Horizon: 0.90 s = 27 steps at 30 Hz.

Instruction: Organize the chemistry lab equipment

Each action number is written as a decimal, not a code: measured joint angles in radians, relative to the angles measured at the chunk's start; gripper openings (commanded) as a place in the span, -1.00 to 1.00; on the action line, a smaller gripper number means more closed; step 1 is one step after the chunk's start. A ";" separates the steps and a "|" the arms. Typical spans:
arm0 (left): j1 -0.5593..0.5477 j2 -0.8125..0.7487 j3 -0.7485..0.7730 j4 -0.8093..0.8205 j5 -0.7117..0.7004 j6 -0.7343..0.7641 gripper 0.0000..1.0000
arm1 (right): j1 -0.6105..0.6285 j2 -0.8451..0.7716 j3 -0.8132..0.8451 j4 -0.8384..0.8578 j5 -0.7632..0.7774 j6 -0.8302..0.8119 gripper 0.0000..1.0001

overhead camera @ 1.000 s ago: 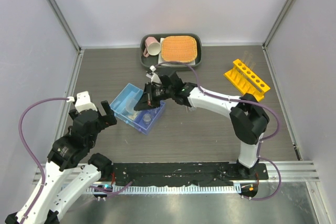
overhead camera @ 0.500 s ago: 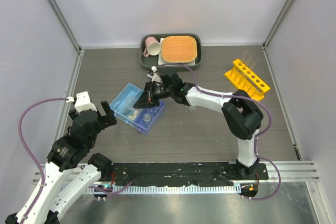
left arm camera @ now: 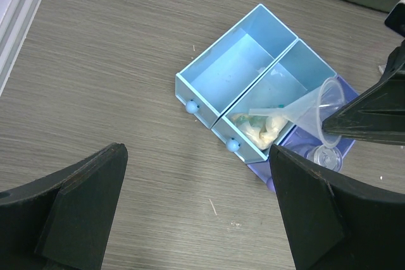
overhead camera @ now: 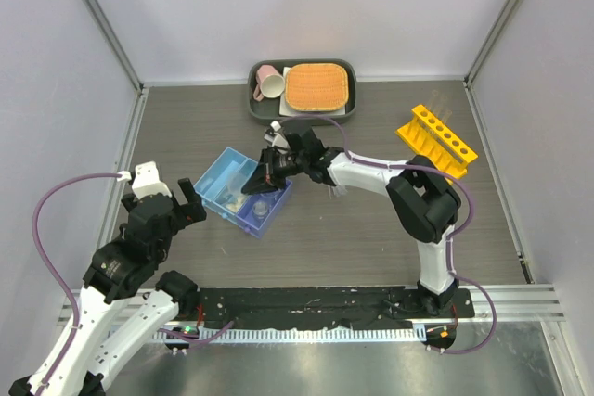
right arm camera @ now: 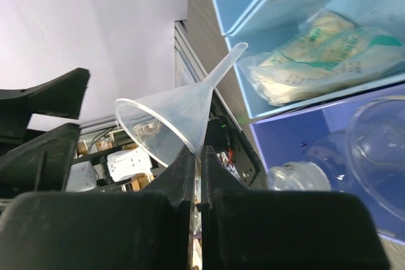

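The blue three-compartment tray (overhead camera: 221, 176) lies left of centre; it also shows in the left wrist view (left arm camera: 231, 67). My right gripper (overhead camera: 257, 181) is shut on the rim of a clear funnel (right arm camera: 180, 118), held over the tray; the funnel also shows in the left wrist view (left arm camera: 319, 107). Small clear beakers (right arm camera: 373, 150) lie in the tray's purple end compartment. A clear packet of soft, cream-white material lies in the middle compartment. The yellow holed rack (overhead camera: 436, 140) stands at the right. My left gripper (left arm camera: 196, 219) is open and empty, near the tray's left side.
A dark tray (overhead camera: 255, 104) at the back holds a pink mug (overhead camera: 269, 82) and an orange woven mat (overhead camera: 316, 86). Grey walls enclose the table on three sides. A black rail (overhead camera: 316, 308) runs along the near edge.
My right gripper has shifted slightly over the tray with the funnel, its arm drawing in a little to the left. The left arm has not moved.
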<state>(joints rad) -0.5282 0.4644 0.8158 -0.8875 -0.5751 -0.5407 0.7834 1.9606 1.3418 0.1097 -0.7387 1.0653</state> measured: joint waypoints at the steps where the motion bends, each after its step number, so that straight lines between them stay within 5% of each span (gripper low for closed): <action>1: 0.000 0.000 0.000 0.000 0.000 0.000 0.99 | 0.000 0.008 0.001 -0.010 0.000 -0.007 -0.98; 17: 0.000 0.000 0.000 0.000 0.000 0.000 1.00 | -0.008 0.119 0.094 -0.097 0.008 -0.051 -0.89; 27: 0.000 0.000 0.000 0.000 0.000 0.000 0.99 | -0.040 0.141 0.138 -0.146 0.037 -0.045 -0.37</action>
<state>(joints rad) -0.5282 0.4644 0.8158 -0.8871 -0.5747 -0.5407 0.7437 2.1014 1.4799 -0.0364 -0.7013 1.0199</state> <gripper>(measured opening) 0.996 0.248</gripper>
